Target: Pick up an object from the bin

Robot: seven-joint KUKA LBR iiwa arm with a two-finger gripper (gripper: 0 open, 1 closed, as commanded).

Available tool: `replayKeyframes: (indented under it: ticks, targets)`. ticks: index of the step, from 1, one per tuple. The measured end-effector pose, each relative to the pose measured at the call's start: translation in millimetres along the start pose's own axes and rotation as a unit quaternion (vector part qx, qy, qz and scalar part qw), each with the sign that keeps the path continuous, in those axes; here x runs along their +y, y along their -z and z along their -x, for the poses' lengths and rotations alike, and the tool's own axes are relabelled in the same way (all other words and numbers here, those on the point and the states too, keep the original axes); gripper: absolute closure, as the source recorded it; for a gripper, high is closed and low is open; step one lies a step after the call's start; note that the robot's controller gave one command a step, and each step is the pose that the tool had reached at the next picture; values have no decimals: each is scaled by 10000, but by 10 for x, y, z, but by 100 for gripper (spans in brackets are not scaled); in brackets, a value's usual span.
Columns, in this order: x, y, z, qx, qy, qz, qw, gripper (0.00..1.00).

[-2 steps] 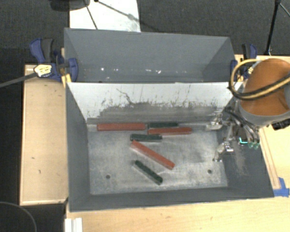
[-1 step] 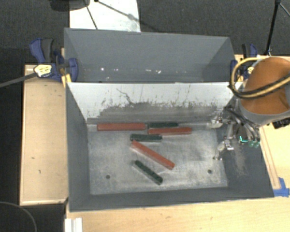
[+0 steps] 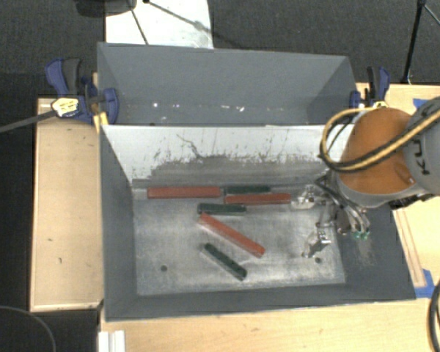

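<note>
1. Pincer [image 3: 317, 235] hangs low over bare floor at the right end of the grey metal bin [image 3: 117, 218]; I cannot tell how wide it stands, and no thing is seen in it.
2. Well to its left lies a long red-brown flat stick [image 3: 185, 192].
3. Closer in are a slanted dark green bar [image 3: 225, 261] and a slanted red-brown bar [image 3: 232, 235].
4. Nearest, a red-brown strip [image 3: 258, 198] ends just beside it.
</note>
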State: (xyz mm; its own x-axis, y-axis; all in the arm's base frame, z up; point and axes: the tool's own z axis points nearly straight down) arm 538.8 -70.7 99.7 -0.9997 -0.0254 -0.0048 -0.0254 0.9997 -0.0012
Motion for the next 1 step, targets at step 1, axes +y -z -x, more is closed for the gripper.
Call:
replayKeyframes:
  ticks: [1]
  targets:
    - [87, -53, 236, 22, -54, 22, 10000, 0]
